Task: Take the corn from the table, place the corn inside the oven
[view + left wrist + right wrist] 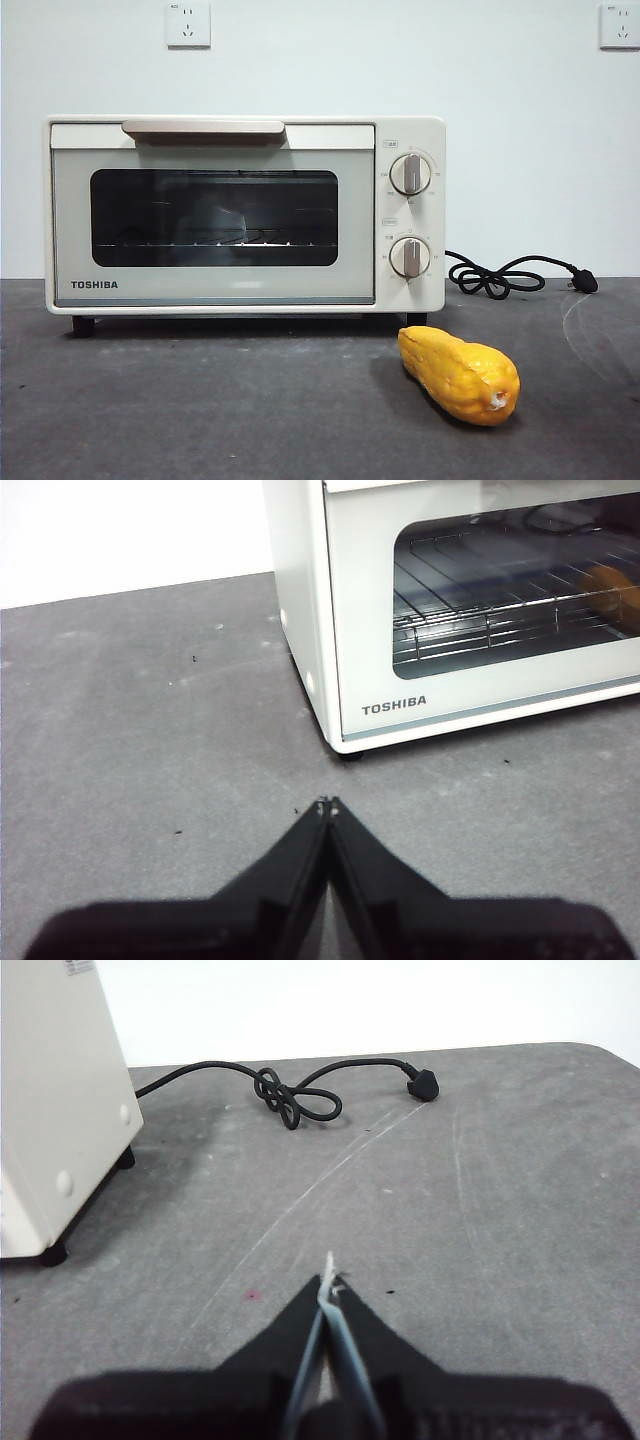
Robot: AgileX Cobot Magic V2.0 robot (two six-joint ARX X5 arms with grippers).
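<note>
Corn (459,376) lies lower right on tabletop (200,400); oven (245,213) door apparently closed. Left end effector (328,805) and right end effector (330,1285) both closed, empty, unseen frontally.

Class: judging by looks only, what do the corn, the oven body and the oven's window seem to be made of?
Corn: probably plastic or foam, since its bumpy yellow skin has a dull, even sheen. Oven body: cream painted metal or plastic, smooth and satin; the look leaves it open. Window: dark glass, which shows reflections and the wire rack behind it.
</note>
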